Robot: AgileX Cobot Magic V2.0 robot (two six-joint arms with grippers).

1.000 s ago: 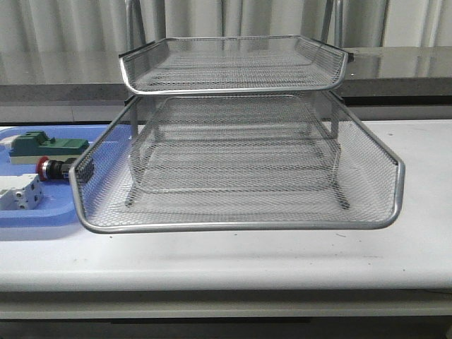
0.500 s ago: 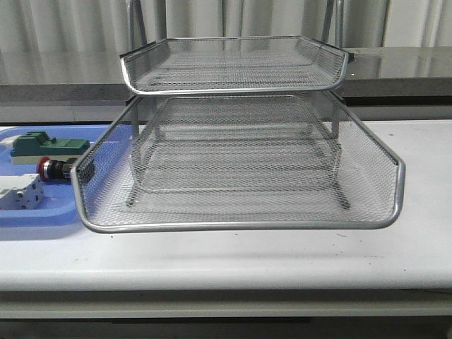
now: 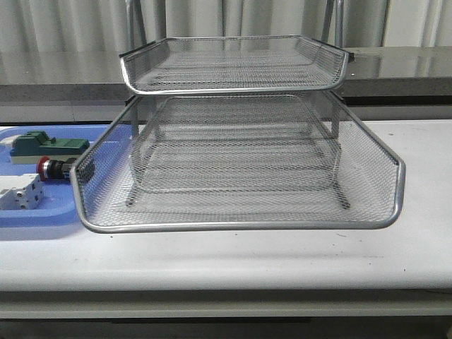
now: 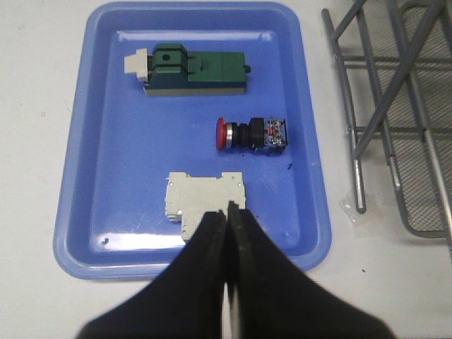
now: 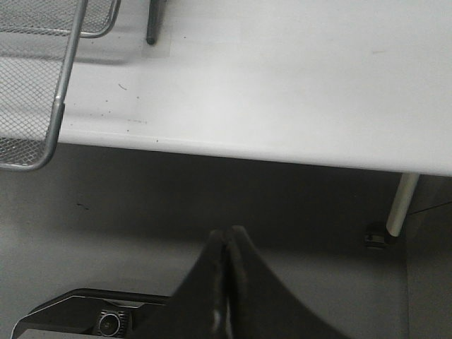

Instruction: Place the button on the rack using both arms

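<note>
A: So, where was the button (image 4: 252, 134)?

B: Lying on its side in the blue tray (image 4: 106, 176), red cap toward the tray's middle, black rear block toward the rack (image 3: 240, 141). Not held by anything. Same spot as 1 s ago, no shift I could see in the front view.

A: What else was in the tray w/ it?

B: Green block (image 4: 194, 67) on one side, white terminal block (image 4: 205, 201) on the other, button between them, all apart from each other. The white block looked to be in the same place as 1 s earlier; the blue tray did too.

A: Grippers?

B: Left gripper (image 4: 228, 215) had its fingers pressed together, nothing between them, tips over the white block's edge; couldn't tell if touching. Right gripper (image 5: 227, 236) also closed tight and empty, out past the table (image 5: 282, 92) edge over the floor, well apart from the button.

A: Rack?

B: Stood on the table just beside the tray, lower mesh tray slid out forward, unchanged. Neither arm showed in the front view.
</note>
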